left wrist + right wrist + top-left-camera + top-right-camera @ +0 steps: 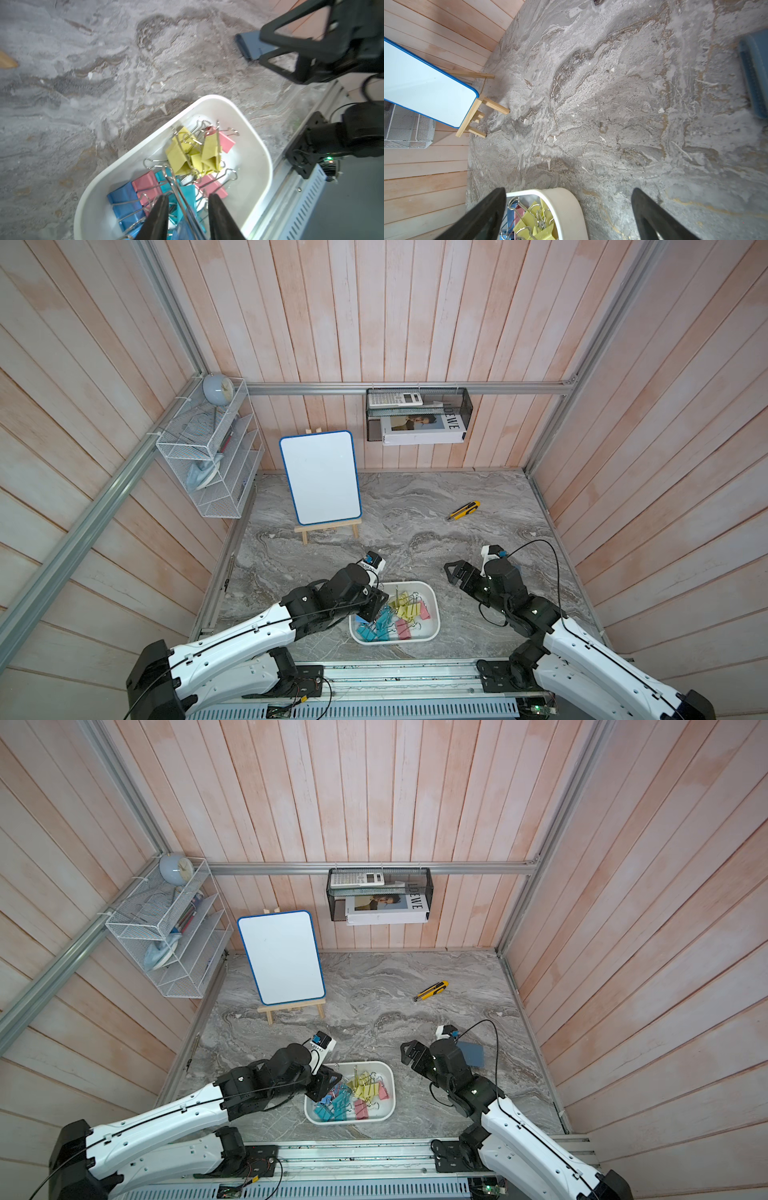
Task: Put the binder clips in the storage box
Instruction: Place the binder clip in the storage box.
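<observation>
The white storage box stands near the front edge, with several pastel binder clips heaped inside: yellow, pink, teal and blue. My left gripper hangs over the box's left part, shut on a blue binder clip whose wire handles stick out between the fingers. My right gripper stands open and empty to the right of the box, above the table. In the right wrist view a corner of the box shows, with clips in it.
A yellow-and-black utility knife lies at the back right. A whiteboard on a wooden easel stands at the back left. A flat blue-grey item lies under the right arm. A white wire rack and a black mesh basket hang on the walls.
</observation>
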Controlling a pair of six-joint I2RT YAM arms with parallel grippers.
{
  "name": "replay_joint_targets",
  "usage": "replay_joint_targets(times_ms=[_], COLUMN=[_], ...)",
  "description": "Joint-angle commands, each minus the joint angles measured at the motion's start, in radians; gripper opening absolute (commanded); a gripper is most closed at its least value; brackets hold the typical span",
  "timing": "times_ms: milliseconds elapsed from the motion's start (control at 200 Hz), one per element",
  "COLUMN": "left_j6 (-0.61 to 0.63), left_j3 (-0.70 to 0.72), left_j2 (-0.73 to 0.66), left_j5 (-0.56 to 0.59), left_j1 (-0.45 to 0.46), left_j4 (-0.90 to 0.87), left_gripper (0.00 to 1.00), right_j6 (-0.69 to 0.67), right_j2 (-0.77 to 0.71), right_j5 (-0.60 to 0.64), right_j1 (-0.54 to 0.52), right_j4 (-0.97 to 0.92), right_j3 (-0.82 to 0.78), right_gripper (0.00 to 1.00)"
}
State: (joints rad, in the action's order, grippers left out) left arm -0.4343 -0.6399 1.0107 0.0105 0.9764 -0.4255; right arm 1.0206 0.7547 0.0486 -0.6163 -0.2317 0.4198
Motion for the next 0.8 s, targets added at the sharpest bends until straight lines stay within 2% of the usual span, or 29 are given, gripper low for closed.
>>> replay_joint_targets(times_ms=[0, 245, 305, 380, 455, 630, 795], left_j6=[-0.026, -0.071, -0.076, -0.077, -0.075, -0.05, -0.032], left_j3=[0.055, 0.139, 0.145, 0.155, 0.155, 0.132, 0.108], left_j2=[0.019, 0.103, 0.121, 0.119, 0.092, -0.032, -0.166], left_j5=[0.051, 0.014, 0.018, 0.021, 0.034, 0.109, 0.247], left_j1=[0.002, 0.002, 0.002, 0.002, 0.002, 0.002, 0.002], left_j4=[0.121, 0.387, 0.4, 0.404, 0.385, 0.296, 0.233], left_gripper=[0.35, 0.37, 0.43, 0.57, 0.67, 0.73, 0.83], right_j6=[0.002, 0.015, 0.011, 0.004, -0.002, -0.049, -0.112], right_j2=[0.013, 0.025, 0.021, 0.014, 0.008, 0.003, -0.008], right_j5=[-0.011, -0.016, -0.016, -0.008, -0.003, 0.03, 0.071], right_j1=[0.004, 0.006, 0.005, 0.005, 0.005, 0.007, 0.034], right_j4=[0.008, 0.027, 0.019, 0.01, 0.008, -0.036, -0.083], right_j3=[0.022, 0.012, 0.016, 0.017, 0.016, 0.05, 0.085], right_gripper=[0.98, 0.98, 0.98, 0.98, 0.98, 0.98, 0.98])
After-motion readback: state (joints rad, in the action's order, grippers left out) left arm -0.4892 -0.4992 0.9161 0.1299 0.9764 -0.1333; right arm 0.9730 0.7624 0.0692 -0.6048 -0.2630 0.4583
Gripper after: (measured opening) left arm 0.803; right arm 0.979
